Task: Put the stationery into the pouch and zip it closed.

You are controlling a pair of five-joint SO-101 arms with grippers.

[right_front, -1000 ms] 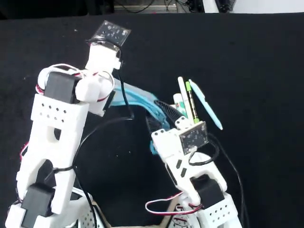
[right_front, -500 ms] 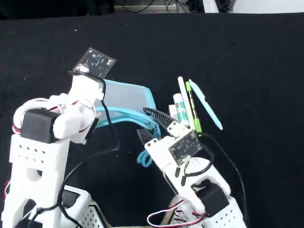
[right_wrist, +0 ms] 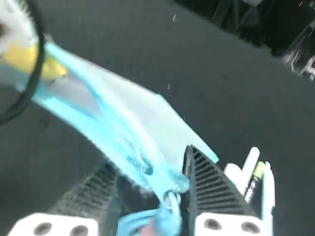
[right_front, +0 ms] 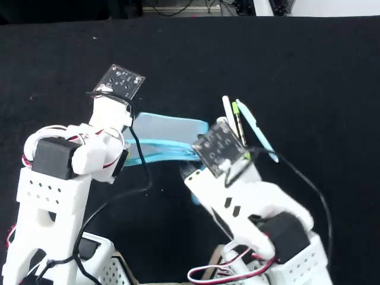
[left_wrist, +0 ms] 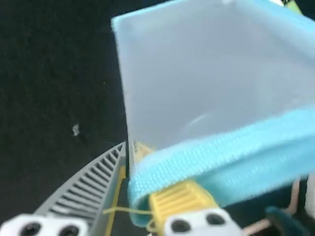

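Right claw (right_wrist: 150, 160), spread, is advancing astride one end of the translucent, blue-zippered pouch (right_front: 169, 127); left claw (left_wrist: 133, 152) is pinching its woven corner.

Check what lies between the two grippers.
The pouch spans the gap in the high view: the left gripper clamps one zipper end, the right gripper straddles the other.

1. I'm seeing the pouch (left_wrist: 206, 83) showing smooth, frosted translucent plastic, with its zipper tape (left_wrist: 231, 157) in woven cloth.
2. The table (right_front: 309, 71) is looking like matt black cloth.
3. The left gripper (left_wrist: 132, 150) is showing ribbed matt plastic.
4. The pens (right_front: 254, 127) are looking like smooth plastic.
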